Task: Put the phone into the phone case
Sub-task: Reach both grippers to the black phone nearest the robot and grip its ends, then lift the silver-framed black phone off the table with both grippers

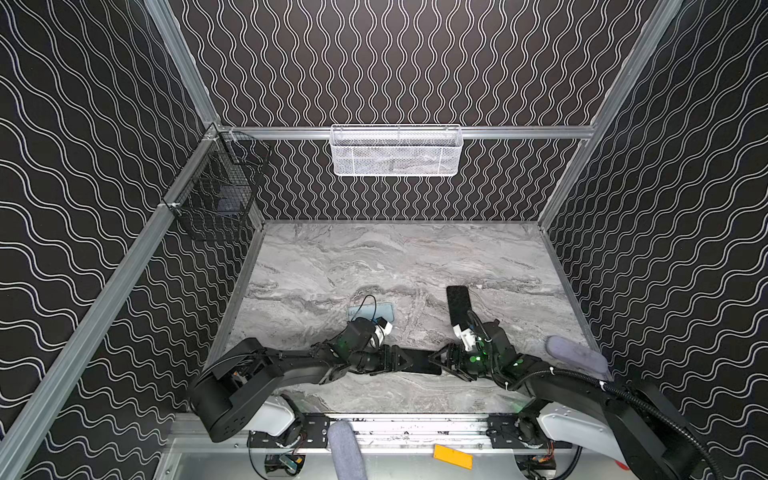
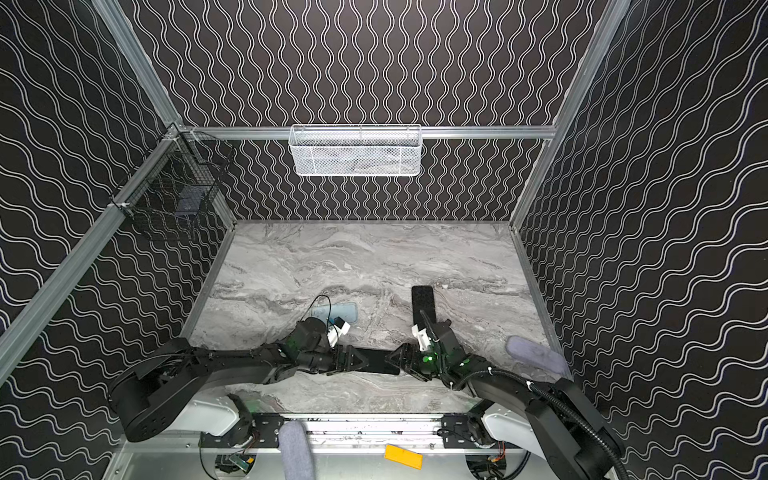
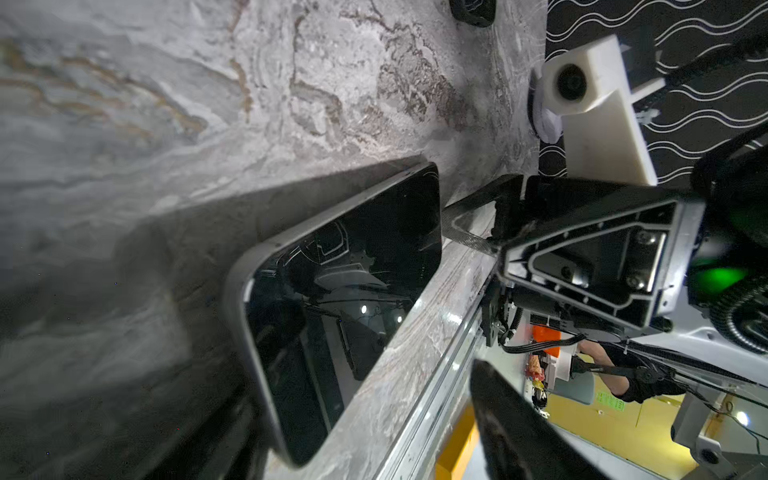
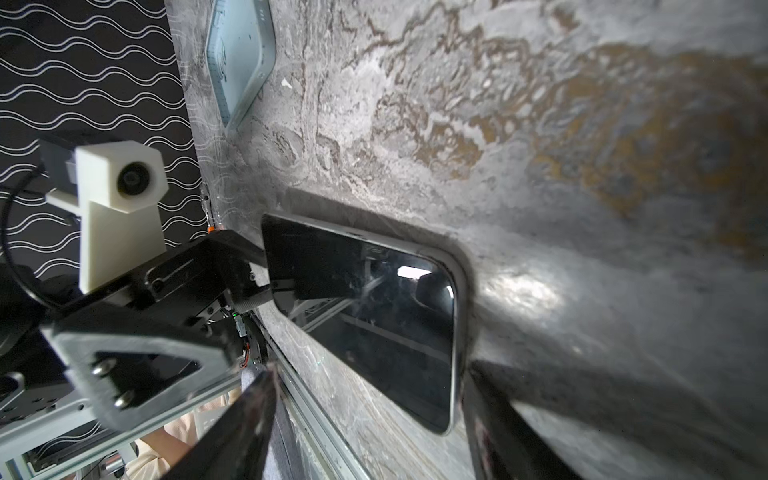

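The marble table (image 1: pixel 332 257) fills the floor of a booth with wavy-lined walls. A white mesh basket (image 1: pixel 396 151) hangs on the wall at 12 o'clock, and a black wire basket (image 1: pixel 216 187) hangs at 10 o'clock. The left arm (image 1: pixel 291 365) and right arm (image 1: pixel 561 382) reach in from 6 o'clock and meet nose to nose. A grey pad (image 1: pixel 575 355) lies at 4 o'clock by the wall.

The phone (image 1: pixel 417 362) is between the arms at 6 o'clock. It has a dark screen and a silver rim, and it sits tilted with its shadow on the marble beside it. The right gripper (image 1: pixel 437 362) clamps one end across the phone's width, jaws fairly wide, with its fingers (image 3: pixel 467 237) at that end's corners. The left gripper (image 1: pixel 399 360) takes the opposite end the same way, its fingers (image 4: pixel 266 296) against the edges.

The pale blue phone case (image 1: pixel 371 311) lies flat, open side up, just at 9 o'clock of the table's middle and apart from the phone. A black slab (image 1: pixel 458 305) lies at 3 o'clock.
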Controlling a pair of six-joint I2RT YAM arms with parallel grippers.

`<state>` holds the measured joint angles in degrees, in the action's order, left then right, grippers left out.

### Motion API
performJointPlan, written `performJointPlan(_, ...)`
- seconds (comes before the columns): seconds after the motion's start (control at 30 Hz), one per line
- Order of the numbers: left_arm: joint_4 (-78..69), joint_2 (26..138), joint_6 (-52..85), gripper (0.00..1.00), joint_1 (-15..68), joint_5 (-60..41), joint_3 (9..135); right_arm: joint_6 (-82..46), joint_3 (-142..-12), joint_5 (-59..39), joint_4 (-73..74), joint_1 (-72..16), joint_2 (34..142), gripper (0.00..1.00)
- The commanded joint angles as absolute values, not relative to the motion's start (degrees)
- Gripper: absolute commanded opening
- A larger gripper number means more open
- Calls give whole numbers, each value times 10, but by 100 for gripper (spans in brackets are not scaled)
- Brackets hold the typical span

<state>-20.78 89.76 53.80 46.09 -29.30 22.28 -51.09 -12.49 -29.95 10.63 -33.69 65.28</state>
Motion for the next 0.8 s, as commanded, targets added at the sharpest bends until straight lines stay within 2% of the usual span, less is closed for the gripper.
performJointPlan(0.0,-212,894,528,63,461,-291,230,-498,-120,-251,19,-338,657,73)
performJointPlan(0.13,-225,889,534,51,461,-293,225,-504,-109,-248,26,-338,647,73)
performJointPlan(0.2,-227,889,532,48,462,-294,225,-509,-103,-246,36,-338,644,73)
performJointPlan(0.63,-228,879,526,41,467,-302,234,-527,-91,-237,62,-341,622,73)
performJointPlan(0.7,-236,873,530,35,468,-300,229,-525,-95,-241,64,-342,628,73)
performJointPlan(0.77,-244,867,533,33,469,-295,224,-521,-99,-244,64,-343,637,73)
